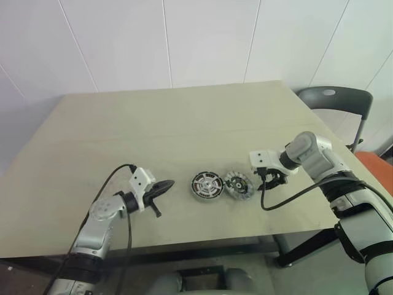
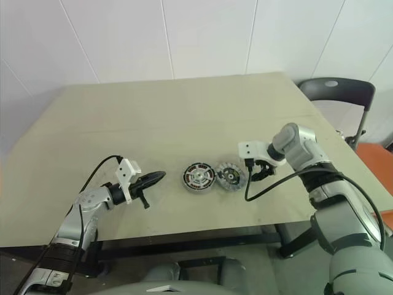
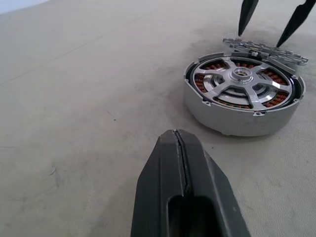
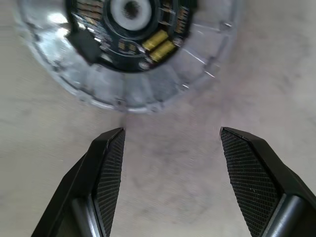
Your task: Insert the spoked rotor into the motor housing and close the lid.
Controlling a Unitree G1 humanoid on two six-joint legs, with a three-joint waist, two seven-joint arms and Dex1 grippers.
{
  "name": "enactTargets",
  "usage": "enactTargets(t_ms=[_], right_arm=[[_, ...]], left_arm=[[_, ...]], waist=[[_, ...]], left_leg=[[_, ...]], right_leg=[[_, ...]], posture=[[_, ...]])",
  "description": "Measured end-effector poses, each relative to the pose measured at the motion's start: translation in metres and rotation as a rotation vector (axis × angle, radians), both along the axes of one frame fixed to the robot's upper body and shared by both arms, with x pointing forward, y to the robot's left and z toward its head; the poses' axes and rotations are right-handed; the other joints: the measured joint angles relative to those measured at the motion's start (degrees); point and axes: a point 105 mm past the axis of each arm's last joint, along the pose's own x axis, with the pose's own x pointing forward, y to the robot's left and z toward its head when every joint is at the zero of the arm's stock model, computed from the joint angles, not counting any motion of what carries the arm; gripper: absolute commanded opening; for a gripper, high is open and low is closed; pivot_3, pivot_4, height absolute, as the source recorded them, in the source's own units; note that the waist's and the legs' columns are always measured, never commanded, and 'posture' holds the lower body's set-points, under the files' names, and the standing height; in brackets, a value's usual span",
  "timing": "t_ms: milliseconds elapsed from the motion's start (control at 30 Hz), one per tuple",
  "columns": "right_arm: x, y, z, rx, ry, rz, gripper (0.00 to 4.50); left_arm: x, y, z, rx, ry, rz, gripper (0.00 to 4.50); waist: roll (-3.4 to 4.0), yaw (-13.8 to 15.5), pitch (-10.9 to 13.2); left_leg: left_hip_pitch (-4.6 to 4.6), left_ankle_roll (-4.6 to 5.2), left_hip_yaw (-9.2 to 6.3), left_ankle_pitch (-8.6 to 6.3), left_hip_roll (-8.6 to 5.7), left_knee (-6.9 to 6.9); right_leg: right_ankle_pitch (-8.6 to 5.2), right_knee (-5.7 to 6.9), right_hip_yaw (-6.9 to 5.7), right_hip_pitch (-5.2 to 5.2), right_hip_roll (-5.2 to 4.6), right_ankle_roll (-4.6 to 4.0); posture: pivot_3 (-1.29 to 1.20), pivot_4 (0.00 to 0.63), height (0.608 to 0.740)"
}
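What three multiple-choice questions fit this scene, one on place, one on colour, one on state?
1. Where is the lid?
A. On the housing
B. Beside the housing, on the robot's right
C. Left of the housing

2. What colour are the windings?
A. Copper
B. Blue
C. Green

3. What is the right gripper doing?
A. Open
B. Shut on the lid
C. Shut, empty

Answers:
B, the lid lies on the table just right of the housing.
A, copper shows between the rotor spokes.
A, its fingers stand apart near the lid.
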Motion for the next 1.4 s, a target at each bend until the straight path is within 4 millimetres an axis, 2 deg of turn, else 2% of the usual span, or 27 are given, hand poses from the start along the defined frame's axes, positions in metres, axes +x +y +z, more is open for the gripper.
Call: enactTargets(t_ms=[267,300,1000,1200,1400], right_arm=[[-0.015,0.004,-0.005,0.024,0.080,0.012,0.22],[-0.017,0.005,-0.006,0.026,0.087,0.012,0.05],[-0.021,0.009,-0.008,0.087,0.119,-0.034,0.05],[-0.021,0.010,-0.009,0.090,0.117,-0.029,0.05],[-0.021,0.013,-0.010,0.099,0.121,-0.022,0.05]], left_arm=[[0.000,0.000,0.000,0.001,-0.001,0.007,0.00],[0.000,0.000,0.000,0.001,-0.001,0.007,0.00],[0.004,-0.005,0.004,0.003,-0.018,-0.001,0.00],[0.020,-0.036,0.034,-0.073,-0.104,-0.079,0.00],[0.033,-0.085,0.034,-0.111,-0.069,-0.205,0.00]], waist=[[-0.26,-0.04,-0.19],[-0.30,-0.05,-0.22],[-0.35,-0.13,-0.26],[-0.39,-0.16,-0.29],[-0.43,-0.35,-0.29]], left_leg=[[0.04,0.00,0.00,0.00,0.02,0.02],[0.05,0.00,0.00,0.00,0.03,0.02],[0.08,-0.01,0.00,0.00,0.07,0.06],[0.11,-0.02,0.02,0.01,0.07,0.16],[0.37,-0.02,0.03,0.01,0.08,0.16]], right_leg=[[0.00,0.02,0.00,0.02,0.01,0.00],[0.00,0.04,0.00,0.03,0.02,0.00],[0.03,0.08,0.00,0.04,0.06,-0.02],[0.08,0.08,-0.01,0.12,0.10,0.00],[0.09,0.03,-0.01,0.41,0.25,0.02]], posture=[[0.00,0.000,0.740],[0.00,0.000,0.740],[0.00,0.000,0.740],[0.00,0.000,0.740],[0.00,0.000,0.740]])
